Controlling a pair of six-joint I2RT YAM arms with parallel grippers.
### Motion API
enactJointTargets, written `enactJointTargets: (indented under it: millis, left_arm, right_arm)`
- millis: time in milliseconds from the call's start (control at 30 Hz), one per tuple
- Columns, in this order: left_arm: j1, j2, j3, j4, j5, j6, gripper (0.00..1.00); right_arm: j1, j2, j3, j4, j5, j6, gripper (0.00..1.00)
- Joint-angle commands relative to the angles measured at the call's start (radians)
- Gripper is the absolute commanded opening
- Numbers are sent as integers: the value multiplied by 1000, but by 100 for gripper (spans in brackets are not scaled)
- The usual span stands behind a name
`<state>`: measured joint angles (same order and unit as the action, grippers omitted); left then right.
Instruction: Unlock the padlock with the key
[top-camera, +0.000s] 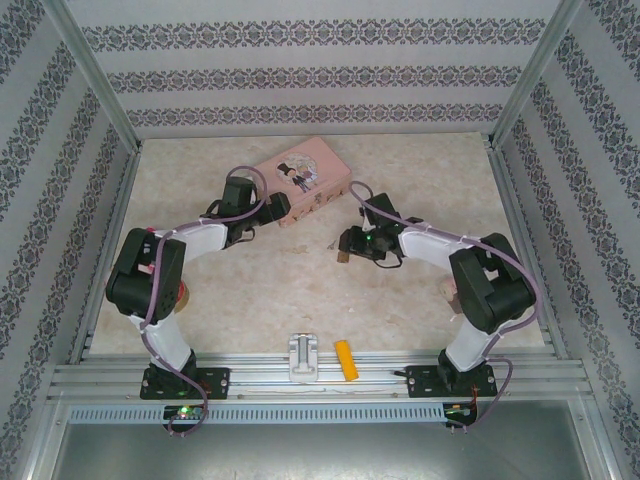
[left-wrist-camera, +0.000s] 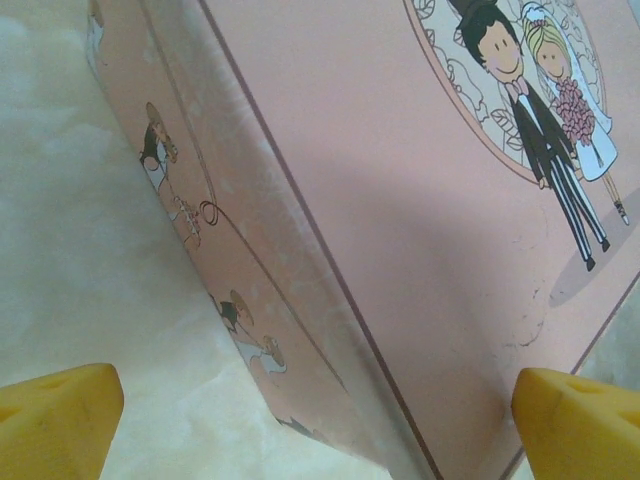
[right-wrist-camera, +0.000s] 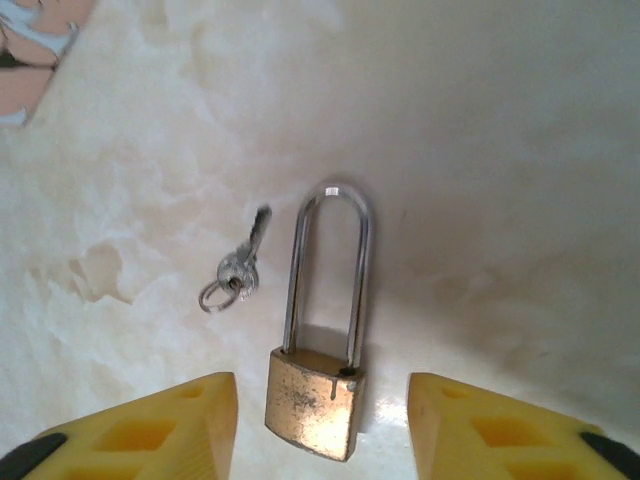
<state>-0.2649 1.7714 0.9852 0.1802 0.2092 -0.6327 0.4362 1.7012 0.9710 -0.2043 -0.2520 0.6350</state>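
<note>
Right tool (right-wrist-camera: 322, 388): yellow fingers apart, one either side of the brass body of the padlock (right-wrist-camera: 313, 402), a gap showing on each side. The padlock lies flat on the marbled worktop (right-wrist-camera: 480, 150) with its long shackle pointing away from the tool, and the key (right-wrist-camera: 243, 262), on a small ring, lies just left of the shackle, apart from it. Left tool (left-wrist-camera: 318, 420): fingers wide apart, close over an edge of the pink tin (left-wrist-camera: 400, 200), whose lid bears a cartoon bride and groom.

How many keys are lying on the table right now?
1. In the right wrist view the key lies flat on the table beside the shackle of the padlock, not touching it, a small ring on its head. A second could hide beneath it.
</note>
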Motion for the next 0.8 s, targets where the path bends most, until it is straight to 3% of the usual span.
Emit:
enactJointTargets:
  millis: [0,200,267,433,767]
  left_arm:
    - [26,-37,-8,29,-1,-40,99]
    - [33,-17,13,44,25,-72,100]
    - [35,-12,9,64,33,-85,99]
    - [44,0,6,91,45,-110,94]
    - [61,54,59,89,65,-110,87]
  right_arm:
    - [-28,-46,96,-63,86,-83,54]
    - [-83,55,267,-21,109,-156,69]
    - [-95,121,347,-8,98,-194,90]
    - [-108,249,524,-6,98,-246,86]
    - [-139,475,789,-37,-41,-247,76]
